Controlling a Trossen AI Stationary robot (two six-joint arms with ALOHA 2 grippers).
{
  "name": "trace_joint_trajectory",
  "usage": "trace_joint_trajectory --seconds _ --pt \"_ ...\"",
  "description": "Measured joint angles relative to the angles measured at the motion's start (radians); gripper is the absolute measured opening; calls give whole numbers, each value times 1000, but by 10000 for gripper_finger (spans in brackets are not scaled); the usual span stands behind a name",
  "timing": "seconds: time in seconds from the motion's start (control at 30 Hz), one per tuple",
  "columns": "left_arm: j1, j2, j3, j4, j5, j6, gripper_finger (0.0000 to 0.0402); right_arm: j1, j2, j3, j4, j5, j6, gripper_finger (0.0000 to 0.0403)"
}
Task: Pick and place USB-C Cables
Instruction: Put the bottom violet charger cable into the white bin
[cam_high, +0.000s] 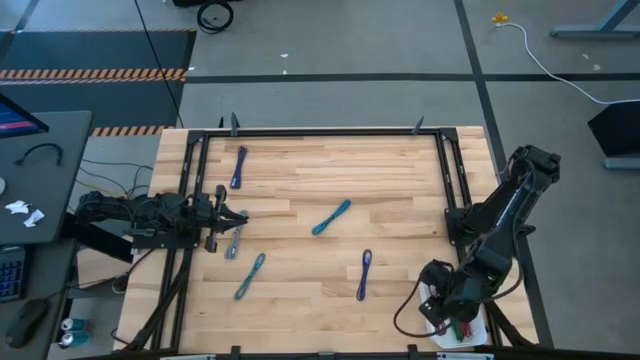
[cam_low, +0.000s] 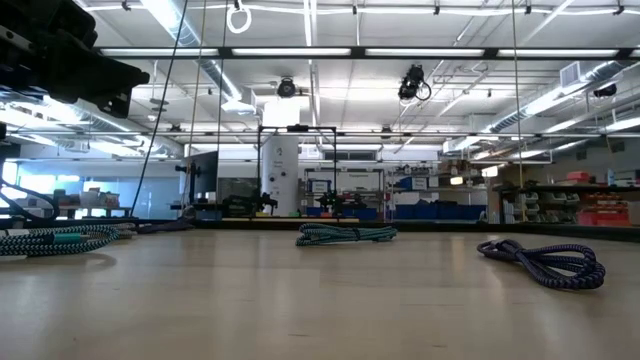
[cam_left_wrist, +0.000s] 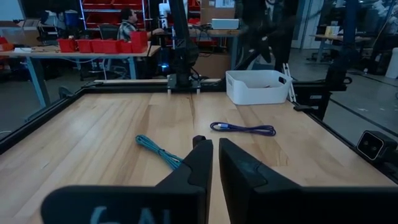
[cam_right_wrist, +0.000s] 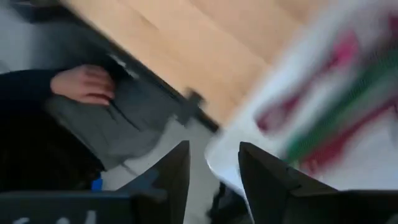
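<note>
Right gripper, jaws apart and empty, hangs over the white bin at the table's near right corner; red and green cables lie inside. Left gripper waits at left edge, jaws nearly together, empty. Five USB-C cables lie scattered on the table.

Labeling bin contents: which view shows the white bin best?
Left wrist view: the white bin sits whole at the table's far edge. The high view has the right arm covering most of it; the right wrist view shows a blurred corner; the low view misses it.
</note>
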Motion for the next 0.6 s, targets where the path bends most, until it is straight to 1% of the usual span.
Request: trace_joint_trajectory --seconds 0.1,0.2,0.3,0.37,0.47,0.6 --pt "0 0 0 0 0 0 38 -7 -7 4 0 186 -150 136" --pt "0 0 0 0 0 0 39 -23 7 4 2 355 -354 133" --pt "0 0 0 0 0 0 39 -37 48 4 21 557 -521 133" --pt "0 0 0 0 0 0 36 -49 80 4 52 663 -613 133" --pt "0 0 0 0 0 0 32 -78 128 4 112 737 -780 134" --pt "0 0 0 0 0 0 31 -111 193 4 253 763 -974 134"
